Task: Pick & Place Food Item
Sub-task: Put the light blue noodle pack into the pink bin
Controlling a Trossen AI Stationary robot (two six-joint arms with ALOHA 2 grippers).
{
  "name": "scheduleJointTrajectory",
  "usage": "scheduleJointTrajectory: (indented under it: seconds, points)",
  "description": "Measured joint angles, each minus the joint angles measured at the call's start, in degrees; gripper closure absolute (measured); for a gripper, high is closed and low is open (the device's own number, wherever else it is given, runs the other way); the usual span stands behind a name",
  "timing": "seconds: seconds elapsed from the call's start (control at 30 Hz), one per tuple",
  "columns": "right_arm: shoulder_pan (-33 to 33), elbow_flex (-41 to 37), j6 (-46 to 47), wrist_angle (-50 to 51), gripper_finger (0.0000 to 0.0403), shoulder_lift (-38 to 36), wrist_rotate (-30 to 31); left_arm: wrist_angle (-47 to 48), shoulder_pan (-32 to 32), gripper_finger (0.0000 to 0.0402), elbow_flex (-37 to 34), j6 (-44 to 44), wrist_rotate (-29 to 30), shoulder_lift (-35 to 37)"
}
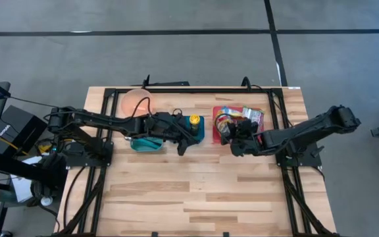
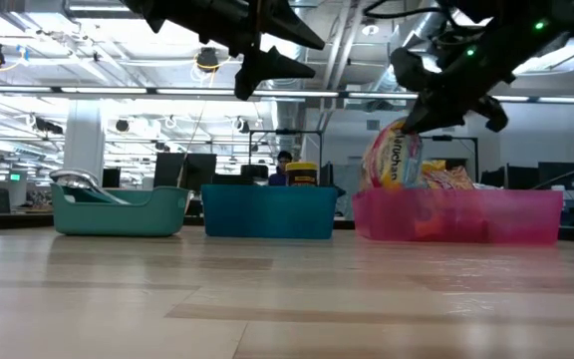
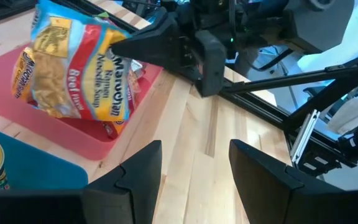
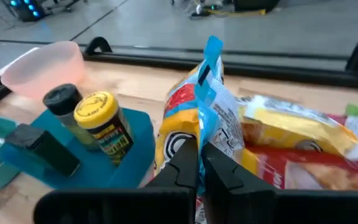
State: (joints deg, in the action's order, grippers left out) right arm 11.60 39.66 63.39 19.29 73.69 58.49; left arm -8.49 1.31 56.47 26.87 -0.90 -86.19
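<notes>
A yellow and red ramen noodle packet (image 3: 73, 68) stands tilted in the pink bin (image 3: 73, 134) just right of the table's middle. Its top (image 2: 392, 150) rises above the bin wall (image 2: 486, 214). My right gripper (image 4: 201, 163) is shut on the packet at the bin's left end (image 1: 231, 137). My left gripper (image 3: 194, 168) hangs open and holds nothing. It is over the blue bin (image 1: 184, 141), high above the table (image 2: 267, 55), and its fingers point toward the pink bin. My right gripper pinches the packet's thin sealed side edge (image 4: 199, 134) between its two fingers. They slant down from the near right onto the upper corner (image 3: 114, 50). The packet stands on edge, its lower part inside the pink bin. Whether it is lifted off the packets below is hidden.
More food packets (image 4: 303, 134) lie in the pink bin. The blue bin (image 4: 129, 134) holds a yellow-lidded jar (image 4: 101, 121) and a dark-capped bottle (image 4: 61, 99). A teal bin (image 2: 118, 209) and a pink bowl (image 1: 133, 102) stand farther left. The near half of the wooden table (image 1: 196, 191) is bare.
</notes>
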Motion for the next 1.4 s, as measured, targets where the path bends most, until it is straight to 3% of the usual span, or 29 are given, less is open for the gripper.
scheduleJointTrajectory:
  seconds: [0.2,0.67,1.03,1.4]
  points:
    - [-0.82,0.02,-5.34,-8.06,0.0403,3.23,0.33,0.15,-0.34,0.022,0.01,0.0,-0.01,0.0]
    - [-4.91,0.0,-9.65,-10.19,0.0403,4.42,-0.45,0.28,-0.34,0.022,-0.01,-0.02,0.01,0.0]
    - [-8.51,0.0,-14.52,-13.77,0.0403,4.49,-7.27,0.66,-0.34,0.022,0.02,-0.02,0.02,0.0]
    - [-8.7,0.04,-17.03,-22.59,0.0403,13.79,-7.57,1.06,-0.34,0.022,0.02,-0.02,0.02,0.0]
